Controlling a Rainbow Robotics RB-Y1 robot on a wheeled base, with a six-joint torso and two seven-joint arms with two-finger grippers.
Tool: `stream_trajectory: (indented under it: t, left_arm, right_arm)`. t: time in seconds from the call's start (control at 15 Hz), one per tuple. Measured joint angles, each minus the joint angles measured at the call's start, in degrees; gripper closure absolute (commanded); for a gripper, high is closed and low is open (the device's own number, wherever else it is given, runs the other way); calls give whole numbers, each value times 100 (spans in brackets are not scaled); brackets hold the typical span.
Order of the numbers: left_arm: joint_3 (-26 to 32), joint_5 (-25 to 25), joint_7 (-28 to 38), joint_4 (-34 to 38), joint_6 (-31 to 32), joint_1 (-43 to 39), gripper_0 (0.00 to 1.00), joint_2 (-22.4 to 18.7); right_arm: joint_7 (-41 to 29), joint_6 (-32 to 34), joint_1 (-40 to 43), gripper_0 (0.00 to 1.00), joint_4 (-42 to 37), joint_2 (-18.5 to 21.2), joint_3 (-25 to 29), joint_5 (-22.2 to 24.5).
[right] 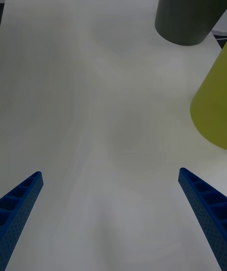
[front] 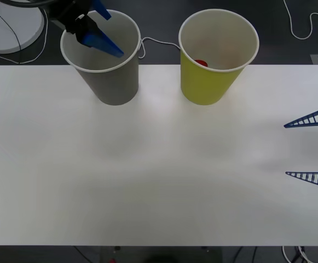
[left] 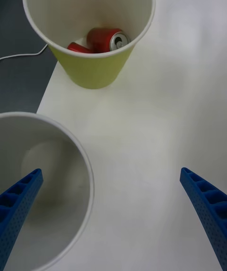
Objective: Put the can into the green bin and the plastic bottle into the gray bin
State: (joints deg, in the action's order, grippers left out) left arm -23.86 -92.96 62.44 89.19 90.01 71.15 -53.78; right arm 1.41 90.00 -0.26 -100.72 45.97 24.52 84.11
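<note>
Near edge of the white surface [front: 148, 181]: bare, nothing standing on it.

Right side, mid-depth: right end effector [front: 311, 148] sits well above the surface at the right edge, fingers spread wide, released, holding nothing. It looks parked. Little risk from it unless it sweeps toward the green bin [front: 218, 55], which stands just ahead of it and could be nudged.

Far row: the two bins stand upright side by side near the far edge, apart from each other, the gray bin [front: 101, 57] on the left, the green bin on the right.

The can [left: 107, 40] lies on its side at the bottom of the green bin, silver top showing in the left wrist view; a sliver of red [front: 201, 63] shows from the front. That half of the task looks done.

Left end effector [front: 98, 33] hovers over the far-left rim of the gray bin, fingers spread, released, empty. The gray bin's inside [left: 47, 190] shows a pale floor in the left wrist view; no bottle can be made out there, though part of the floor is hidden.

Hazards, as judged: the bins look light and tapered, narrow at the base, so a finger catching the gray rim on the way out could tip it or push it off the far edge. The green bin, if bumped, would spill the can.
</note>
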Motion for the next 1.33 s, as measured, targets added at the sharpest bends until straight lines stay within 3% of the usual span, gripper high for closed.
stream_trajectory:
  t: [0.27, 0.67, 1.0, 1.33]
  left_arm:
    - [926, 48, -553, 544, 0, -1195, 0, -305]
    - [1597, 624, -2014, 738, 0, -2487, 0, -960]
    - [2594, 800, -3301, 941, 0, -3916, 0, -1050]
    - [3356, 783, -3666, 1669, 0, -5082, 0, -1052]
  right_arm:
    - [0, 0, 0, 0, 0, 0, 0, 0]
    - [0, 0, 0, 0, 0, 0, 0, 0]
    - [0, 0, 0, 0, 0, 0, 0, 0]
    - [0, 0, 0, 0, 0, 0, 0, 0]
